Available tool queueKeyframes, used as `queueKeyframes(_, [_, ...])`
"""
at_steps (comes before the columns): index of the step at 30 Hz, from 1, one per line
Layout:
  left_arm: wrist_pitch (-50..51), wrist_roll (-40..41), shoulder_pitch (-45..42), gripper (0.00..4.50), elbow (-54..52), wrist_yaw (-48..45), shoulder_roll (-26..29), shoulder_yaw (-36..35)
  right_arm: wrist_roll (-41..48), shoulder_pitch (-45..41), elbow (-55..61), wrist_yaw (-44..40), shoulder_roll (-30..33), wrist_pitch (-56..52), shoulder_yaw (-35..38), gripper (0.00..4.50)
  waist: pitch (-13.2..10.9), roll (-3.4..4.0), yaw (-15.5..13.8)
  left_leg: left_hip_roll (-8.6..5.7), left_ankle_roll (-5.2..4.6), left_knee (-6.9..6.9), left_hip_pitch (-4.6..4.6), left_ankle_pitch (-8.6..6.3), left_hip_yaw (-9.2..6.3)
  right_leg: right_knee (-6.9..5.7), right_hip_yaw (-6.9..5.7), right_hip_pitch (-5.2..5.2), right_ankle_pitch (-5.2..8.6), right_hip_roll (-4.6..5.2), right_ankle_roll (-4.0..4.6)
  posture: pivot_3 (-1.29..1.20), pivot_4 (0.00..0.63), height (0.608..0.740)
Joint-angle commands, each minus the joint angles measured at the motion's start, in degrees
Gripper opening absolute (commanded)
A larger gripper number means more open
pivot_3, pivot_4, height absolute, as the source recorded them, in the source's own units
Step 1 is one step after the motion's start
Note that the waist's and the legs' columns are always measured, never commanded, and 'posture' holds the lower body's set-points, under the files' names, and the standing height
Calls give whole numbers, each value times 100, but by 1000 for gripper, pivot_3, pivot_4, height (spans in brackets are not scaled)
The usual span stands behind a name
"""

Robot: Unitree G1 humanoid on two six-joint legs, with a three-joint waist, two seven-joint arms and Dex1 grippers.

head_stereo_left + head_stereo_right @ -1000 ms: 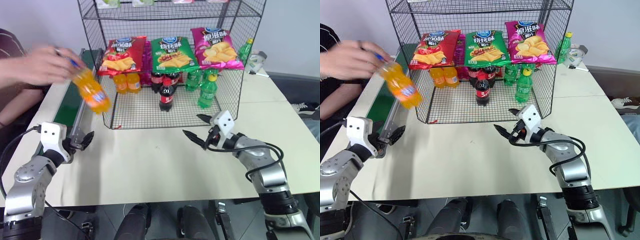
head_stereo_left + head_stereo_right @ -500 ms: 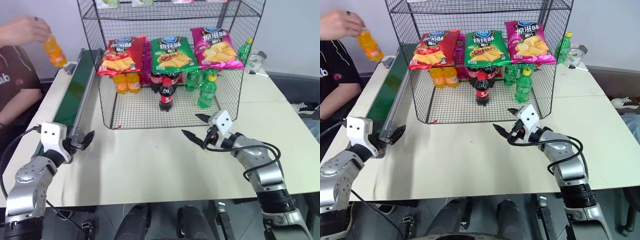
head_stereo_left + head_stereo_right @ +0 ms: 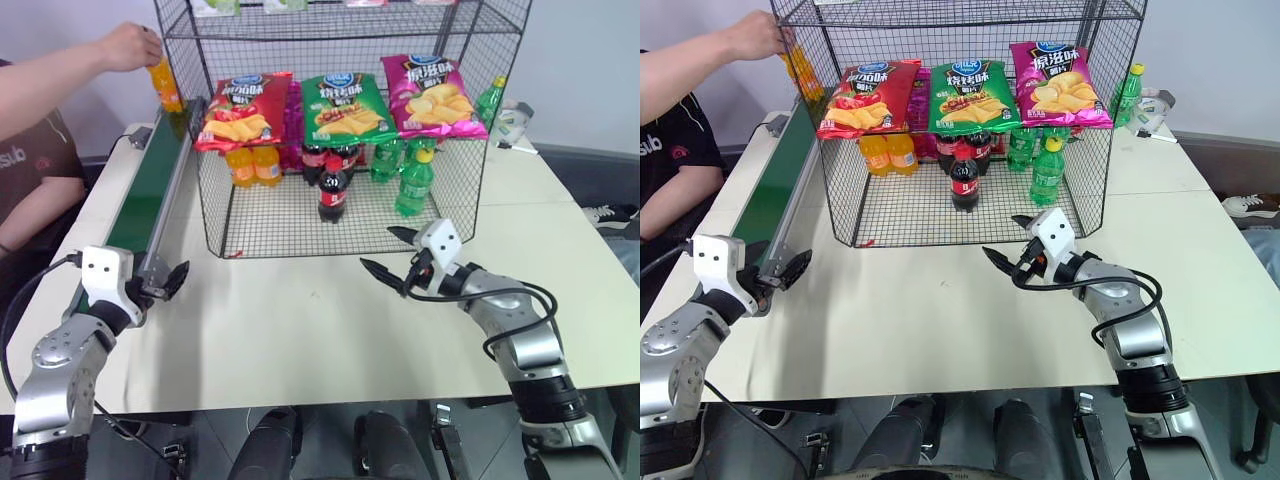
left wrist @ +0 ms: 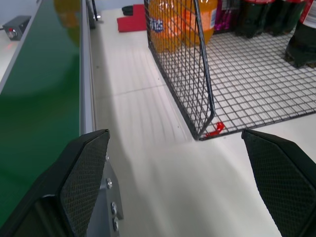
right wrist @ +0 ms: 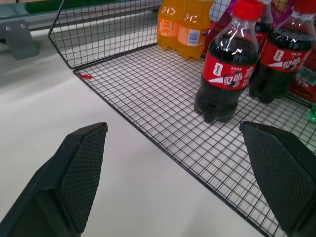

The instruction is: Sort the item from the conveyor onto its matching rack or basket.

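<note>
Surface: pale table (image 3: 300,330), carrying the conveyor (image 3: 150,190) along its left side and the rack (image 3: 340,130) at centre rear.
Item: orange soda bottle (image 3: 165,85), upright or nearly so, gripped from above by a person's hand (image 3: 130,45) over the far end of the conveyor, just left of the rack's upper left corner. Whether its base touches the belt cannot be told.
Conveyor: dark-green belt in a grey frame, running alongside the rack's left wall.
Rack: black wire mesh, open toward the robot. Floor level holds 2 orange bottles (image 5: 185,24) at rear left, cola bottles (image 5: 224,64) with red caps at centre, green bottles (image 3: 412,180) to the right.
Rack shelf: 3 chip bags (image 3: 345,105) leaning at the front, red, green and pink.
Left gripper (image 3: 165,282): at the near end of the conveyor, well short of the rack's front left corner; fingers spread wide, nothing between them.
Right gripper (image 3: 393,255): just in front of the rack's front edge, toward its right side, aimed at the cola bottles; fingers spread wide, nothing held.
</note>
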State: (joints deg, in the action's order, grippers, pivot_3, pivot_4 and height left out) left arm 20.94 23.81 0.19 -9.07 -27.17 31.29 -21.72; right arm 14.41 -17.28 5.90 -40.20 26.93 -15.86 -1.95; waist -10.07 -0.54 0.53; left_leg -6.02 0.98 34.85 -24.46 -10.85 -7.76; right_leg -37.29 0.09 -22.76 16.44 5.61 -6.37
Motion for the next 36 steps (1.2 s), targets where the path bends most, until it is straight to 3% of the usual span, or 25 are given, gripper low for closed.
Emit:
queueKeyframes(1, [-85, 50, -65, 4478, -69, 22, 24, -180, 9, -114, 123, 19, -63, 90, 2, 4500, 0, 0, 1, 0, 0, 0, 0, 0, 0, 0, 0, 0, 0, 0, 0, 0, 150, 740])
queueKeyframes(19, [50, 96, -130, 4478, -119, 471, -212, -326, -123, -197, 158, 194, -212, 159, -71, 4500, 0, 0, 2, 0, 0, 0, 0, 0, 0, 0, 0, -2, -3, -1, -6, 0, 150, 740])
queueKeyframes(23, [411, -336, -191, 4478, -166, 877, -30, -147, -178, -212, 176, 236, -235, 180, -88, 4500, 0, 0, 4, 0, 0, 0, 0, 0, 0, -1, -1, -1, -6, -1, -12, 0, 150, 740])
queueKeyframes(26, [222, -309, -221, 4478, -114, 558, 60, -60, -265, -223, 180, 289, -270, 202, -124, 4500, 0, 0, 1, 0, 0, 0, 1, 0, 0, -1, -1, -2, -8, -2, -15, 0, 150, 740])
queueKeyframes(36, [-121, -140, -387, 4478, -182, 670, -468, -171, -311, -317, 222, 573, -655, 343, -149, 4500, 0, 0, 4, 0, 1, 0, 1, 1, 0, -2, -1, -11, -10, -2, -17, 0, 150, 740])
